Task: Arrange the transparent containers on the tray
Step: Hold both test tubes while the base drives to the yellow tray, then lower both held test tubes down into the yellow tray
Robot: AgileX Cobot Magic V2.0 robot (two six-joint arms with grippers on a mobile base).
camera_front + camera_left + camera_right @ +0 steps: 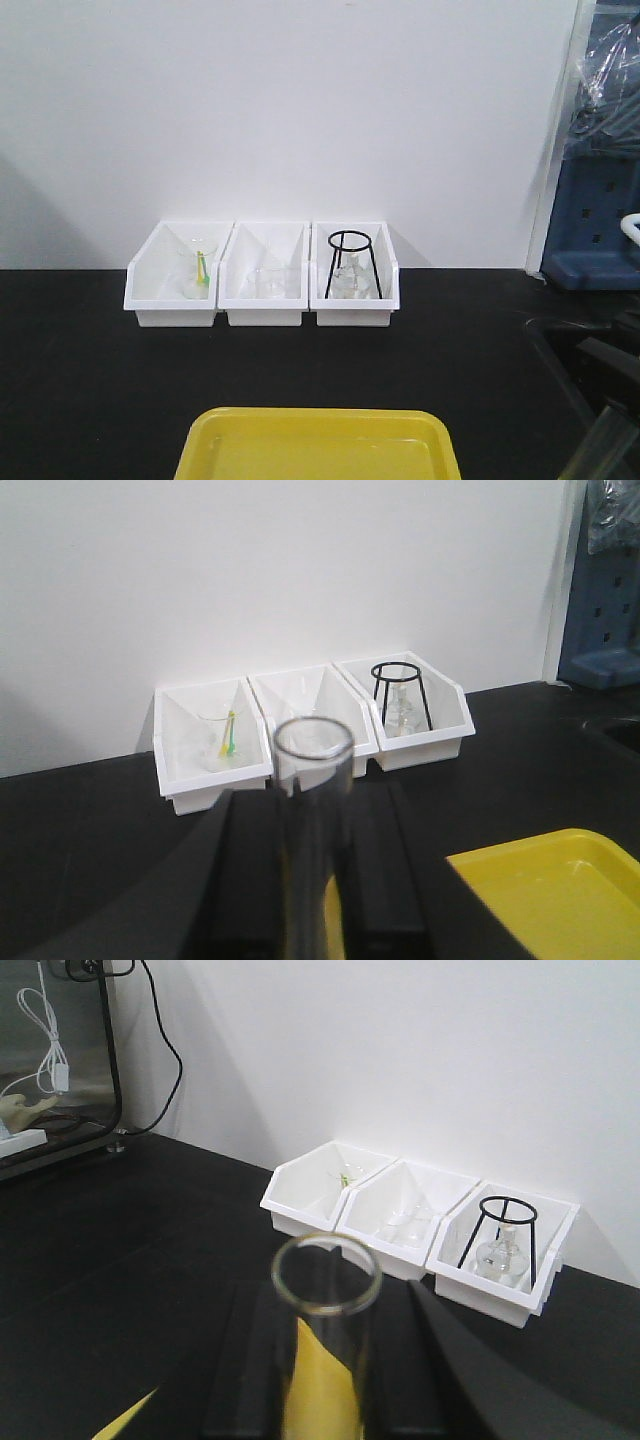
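Left hand (313,810): my fingers are closed on a clear tube, one dark finger (245,880) on each side of it.
Left test tube (312,855): it stands upright in my grip with its round rim on top. The tray's corner lies lower and to its right.
Left bin (172,316): white, against the wall (300,100). It holds a clear beaker (197,272) with a yellow-green stick in it.
Middle bin (265,316): it touches its neighbours on both sides and has a small clear glass inside (hard to make out).
Tray (320,450): bright yellow, on the black worktop (90,400) at the near edge. It sits in front of the bins and well apart from them.
Right bin (353,316): a black wire stand (352,262) is in it, with clear glassware inside the stand.
Right test tube (325,1355): upright with its open rim on top, and yellow shows through its lower part.
Right hand (330,1305): clamped on that tube, with a dark finger (250,1360) on either side.
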